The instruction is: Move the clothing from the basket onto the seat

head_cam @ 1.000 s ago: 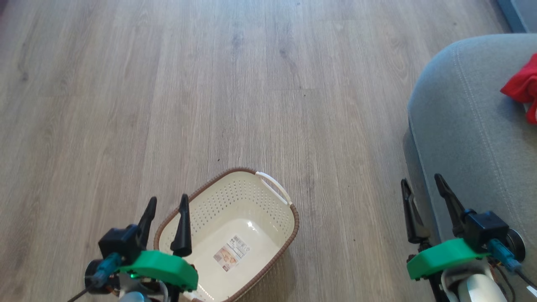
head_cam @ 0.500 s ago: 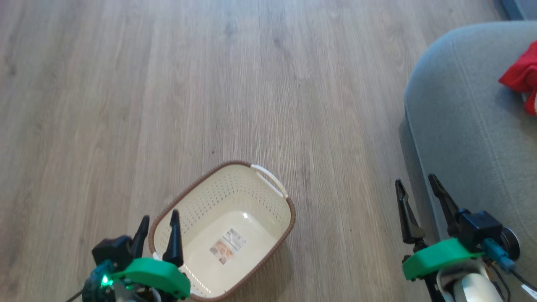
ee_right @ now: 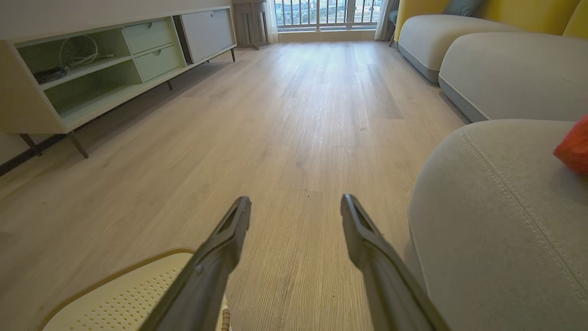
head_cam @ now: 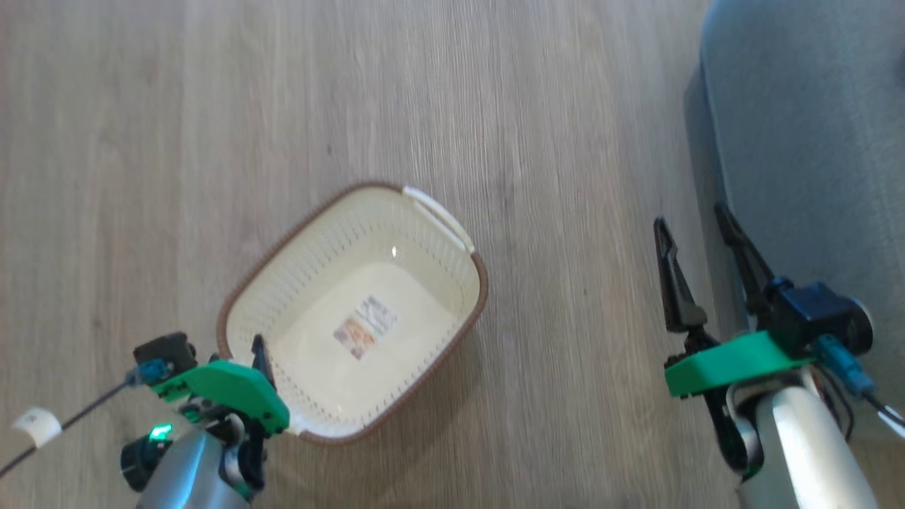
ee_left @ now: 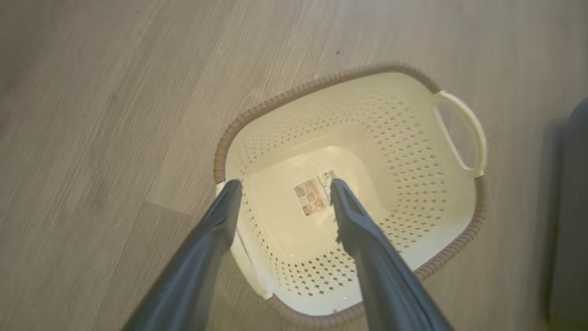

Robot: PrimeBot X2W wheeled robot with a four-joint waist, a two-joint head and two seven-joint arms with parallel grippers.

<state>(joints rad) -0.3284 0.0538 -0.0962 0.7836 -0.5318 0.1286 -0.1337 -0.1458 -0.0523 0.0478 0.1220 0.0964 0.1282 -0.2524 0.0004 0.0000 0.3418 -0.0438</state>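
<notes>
The cream basket [head_cam: 452, 283] with its brown rim stands on the wood floor and holds only a label sticker [ee_left: 312, 196]. My left gripper [ee_left: 285, 184] hangs open above the basket's [ee_left: 395, 138] near end, one finger over the rim and one over the inside. My right gripper [head_cam: 691, 215] is open and holds nothing, low beside the grey-green seat [head_cam: 813, 141]. In the right wrist view, the right gripper [ee_right: 295, 198] points along the floor, the seat [ee_right: 496, 220] lies to its right, and a bit of red clothing [ee_right: 574, 147] rests on the seat at the frame's edge.
A low pale-green cabinet [ee_right: 92, 69] with shelves and drawers lines the wall left of the open floor. More grey sofa cushions [ee_right: 505, 69] sit beyond the seat. A corner of the basket [ee_right: 115, 299] lies at the lower left of the right wrist view.
The head view has tilted down, so the basket sits higher in it and the red clothing has left it. My left gripper has drawn back to the basket's near end. Both grippers stay open.
</notes>
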